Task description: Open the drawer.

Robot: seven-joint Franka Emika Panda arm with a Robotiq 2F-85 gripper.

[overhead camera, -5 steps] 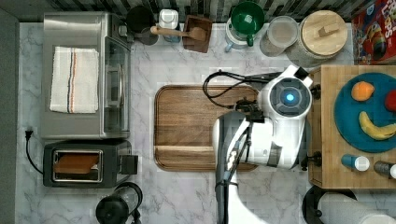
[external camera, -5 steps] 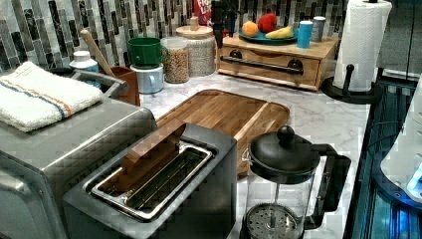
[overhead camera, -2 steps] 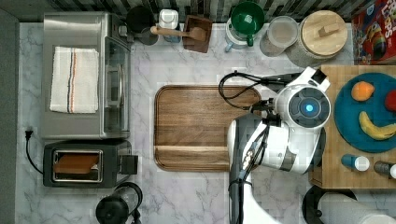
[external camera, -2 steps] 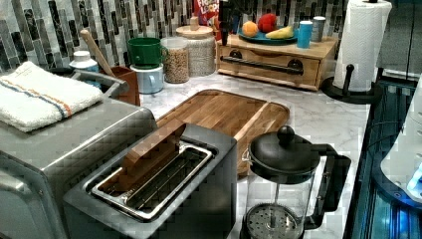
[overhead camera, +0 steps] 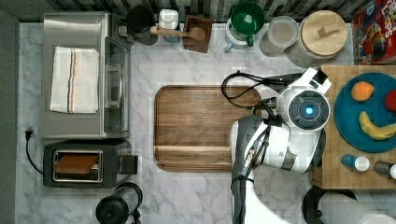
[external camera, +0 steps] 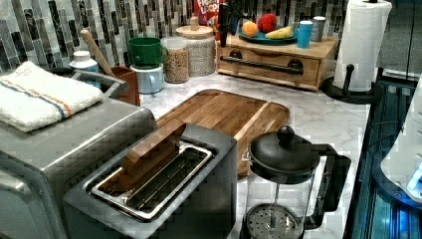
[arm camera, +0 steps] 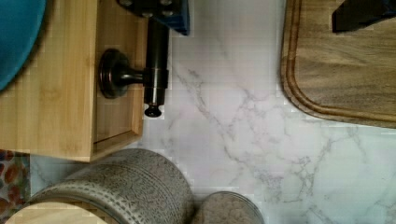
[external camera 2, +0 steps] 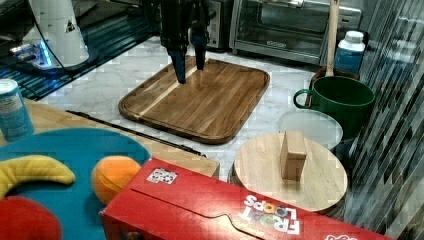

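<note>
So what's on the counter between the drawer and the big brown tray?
Nothing. In the wrist view, bare marble counter separates the drawer from the brown tray; the left view agrees.

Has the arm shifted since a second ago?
Yes. In the top view the robot arm has moved toward the top view's right, closer to the drawer unit.

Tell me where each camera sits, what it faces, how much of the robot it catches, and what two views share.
Top view: overhead, looking down on the counter; the white arm shows.
Left view: above the toaster, facing the drawer.
Right view: behind the cereal box, facing the tray; the hand hangs with fingers apart.
Wrist view: looks down at the drawer's handle.
Top and right views share the tray.
</note>
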